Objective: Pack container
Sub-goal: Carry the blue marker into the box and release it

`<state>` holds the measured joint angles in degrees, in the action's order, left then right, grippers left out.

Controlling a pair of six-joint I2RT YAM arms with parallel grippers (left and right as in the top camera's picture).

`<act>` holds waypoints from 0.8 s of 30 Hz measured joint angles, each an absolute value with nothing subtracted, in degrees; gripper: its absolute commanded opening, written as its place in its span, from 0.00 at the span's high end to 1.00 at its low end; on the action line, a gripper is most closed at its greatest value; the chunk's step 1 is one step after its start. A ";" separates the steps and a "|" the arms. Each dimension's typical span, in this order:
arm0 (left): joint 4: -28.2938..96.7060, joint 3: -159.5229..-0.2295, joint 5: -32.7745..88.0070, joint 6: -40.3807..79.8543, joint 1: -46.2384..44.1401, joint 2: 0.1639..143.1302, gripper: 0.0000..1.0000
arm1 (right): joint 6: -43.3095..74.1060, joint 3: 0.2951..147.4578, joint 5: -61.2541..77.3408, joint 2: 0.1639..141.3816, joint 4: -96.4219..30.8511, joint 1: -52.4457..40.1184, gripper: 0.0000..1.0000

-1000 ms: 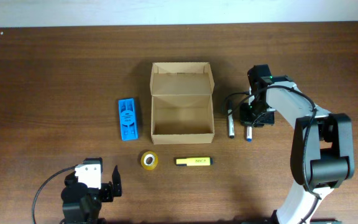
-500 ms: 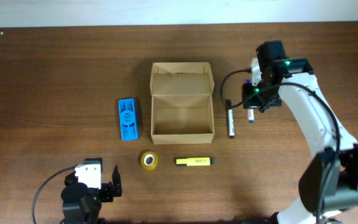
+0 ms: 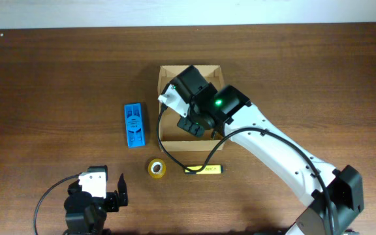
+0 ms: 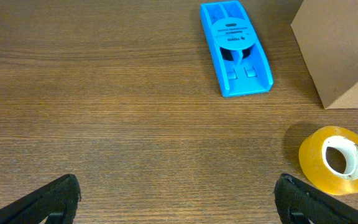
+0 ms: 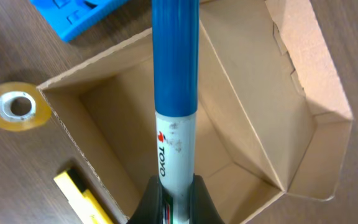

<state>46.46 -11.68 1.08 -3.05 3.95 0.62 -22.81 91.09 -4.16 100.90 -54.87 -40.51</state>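
Note:
The open tan cardboard container (image 3: pixel 168 70) stands at mid-table, its flap lid folded back at the far side. My right gripper (image 3: pixel 195 125) hovers over its inside. In the right wrist view the right gripper (image 5: pixel 176 202) is shut on a white marker with a blue cap (image 5: pixel 174 74), which points out over the container's empty floor (image 5: pixel 253 81). My left gripper (image 3: pixel 100 196) rests near the front left edge; in the left wrist view it (image 4: pixel 176 199) is open and empty. The container's corner (image 4: pixel 340 50) shows there too.
A flat blue plastic object (image 3: pixel 134 125) lies left of the container. A yellow tape roll (image 3: pixel 156 168) and a yellow highlighter (image 3: pixel 203 170) lie in front of it. The right arm covers the table right of the container.
My right gripper has lifted the blue-capped marker from the table right of the container and swung left, so it is now over the container. The left arm has not moved.

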 measured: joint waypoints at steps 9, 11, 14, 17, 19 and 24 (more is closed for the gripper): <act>46.46 -11.68 1.08 -3.05 3.95 0.62 0.00 | -28.42 91.24 -6.61 112.88 -52.29 -40.45 0.96; 46.46 -11.68 1.08 -3.05 3.95 0.62 0.00 | -28.69 91.24 -6.68 114.54 -51.94 -40.45 0.92; 46.46 -11.68 1.08 -3.05 3.95 0.62 0.00 | -28.99 91.24 -6.76 116.33 -51.77 -40.45 0.77; 46.46 -11.68 1.08 -3.05 3.95 0.62 0.00 | -29.30 91.24 -6.92 116.42 -51.75 -40.45 0.69; 46.46 -11.68 1.08 -3.05 3.95 0.62 0.00 | -29.26 91.24 -6.92 116.42 -51.77 -40.45 0.66; 46.46 -11.68 1.08 -3.05 3.95 0.62 0.00 | -29.30 91.24 -7.53 116.42 -51.75 -40.45 0.66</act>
<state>46.46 -11.68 1.08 -3.05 3.95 0.62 -29.30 91.24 -7.53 116.42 -51.75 -40.45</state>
